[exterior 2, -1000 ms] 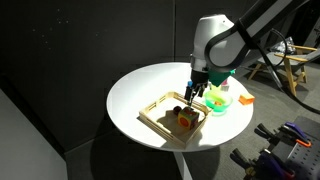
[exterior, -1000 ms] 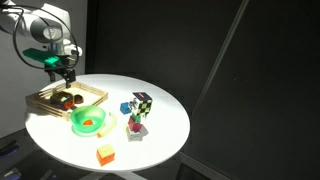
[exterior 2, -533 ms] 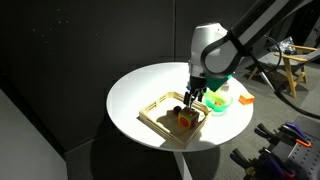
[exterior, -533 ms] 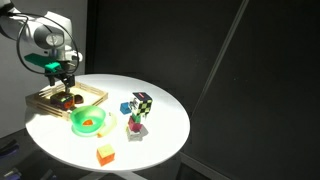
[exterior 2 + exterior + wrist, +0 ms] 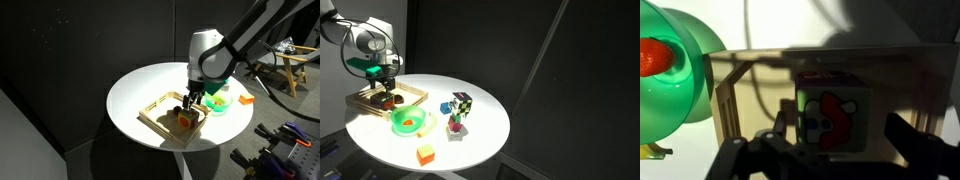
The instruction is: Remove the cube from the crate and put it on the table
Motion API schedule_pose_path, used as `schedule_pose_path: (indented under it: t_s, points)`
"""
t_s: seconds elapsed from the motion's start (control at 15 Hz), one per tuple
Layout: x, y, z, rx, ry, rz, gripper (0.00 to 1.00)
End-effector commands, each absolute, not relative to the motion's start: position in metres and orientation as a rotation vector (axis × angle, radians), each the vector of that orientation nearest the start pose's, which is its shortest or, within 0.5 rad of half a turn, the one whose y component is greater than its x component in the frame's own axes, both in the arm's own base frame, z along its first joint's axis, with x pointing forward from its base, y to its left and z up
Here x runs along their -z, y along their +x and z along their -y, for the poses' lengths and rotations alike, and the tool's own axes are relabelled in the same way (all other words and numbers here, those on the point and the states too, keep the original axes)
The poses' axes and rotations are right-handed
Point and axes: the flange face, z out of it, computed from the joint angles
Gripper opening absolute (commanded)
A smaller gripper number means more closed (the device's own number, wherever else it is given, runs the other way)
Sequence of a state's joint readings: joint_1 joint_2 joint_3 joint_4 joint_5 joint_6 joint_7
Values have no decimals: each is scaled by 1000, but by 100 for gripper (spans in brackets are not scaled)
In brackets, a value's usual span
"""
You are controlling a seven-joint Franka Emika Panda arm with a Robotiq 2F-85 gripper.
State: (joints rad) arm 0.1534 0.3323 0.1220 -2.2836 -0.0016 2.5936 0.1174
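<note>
Small many-coloured cube (image 5: 185,118) in light wooden crate (image 5: 160,110), claw (image 5: 190,102) spread wide just above; closing off-centre could knock it aside.

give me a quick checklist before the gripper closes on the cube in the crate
1. Gripper open: ok, its fingers stand spread in the wrist view.
2. Cube centred between the fingers: ok in the wrist view.
3. Cube gripped: not ok, the fingers are apart from it.
4. Fingers clear of the crate rim: ok, they are above it.
5. Bare table for the set-down: ok, there is white top beside the crate.
</note>
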Motion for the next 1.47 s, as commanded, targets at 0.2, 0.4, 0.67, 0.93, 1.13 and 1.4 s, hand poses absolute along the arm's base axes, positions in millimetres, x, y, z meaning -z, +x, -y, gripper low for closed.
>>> schedule_pose_path:
  t_s: [0.2,0.4,0.67,0.93,1.13,1.4]
  points:
    - [-191,525,-149,-19,-3109,245,100]
    - [-183,528,-150,-25,-3111,254,100]
    - [-176,529,-152,-27,-3111,264,100]
    - [-170,530,-152,-24,-3113,269,100]
    - [-166,530,-152,-29,-3118,270,75]
    - [-168,530,-153,-38,-3124,272,50]
